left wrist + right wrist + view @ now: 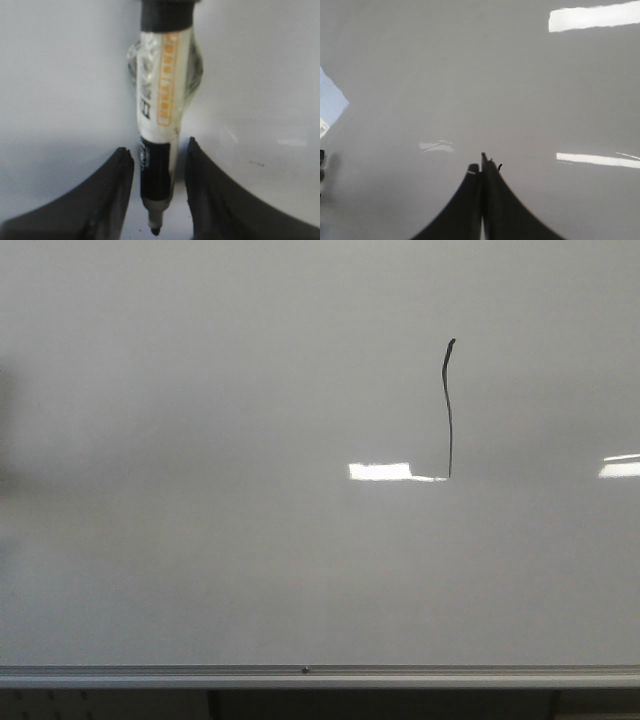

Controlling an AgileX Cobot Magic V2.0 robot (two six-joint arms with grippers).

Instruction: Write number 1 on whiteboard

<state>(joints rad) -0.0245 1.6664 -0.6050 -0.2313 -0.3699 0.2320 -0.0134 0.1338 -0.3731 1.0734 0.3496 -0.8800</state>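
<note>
The whiteboard (200, 490) fills the front view, with its silver rail (300, 675) along the lower edge. The number 1 (448, 410) is a thin black wavy stroke right of centre, thicker at its top. Neither gripper shows in the front view. In the left wrist view a marker (160, 110), with a white taped body and its black tip towards the board, lies between the fingers. My left gripper (157, 152) stands open around it, with a gap on each side. My right gripper (482, 167) is shut and empty over the bare board (470, 75).
Bright rectangular light reflections (380, 471) lie on the board beside the stroke's lower end and at the right edge (620, 467). A pale blue patch (330, 102) and small dark parts (321, 170) show at the edge of the right wrist view.
</note>
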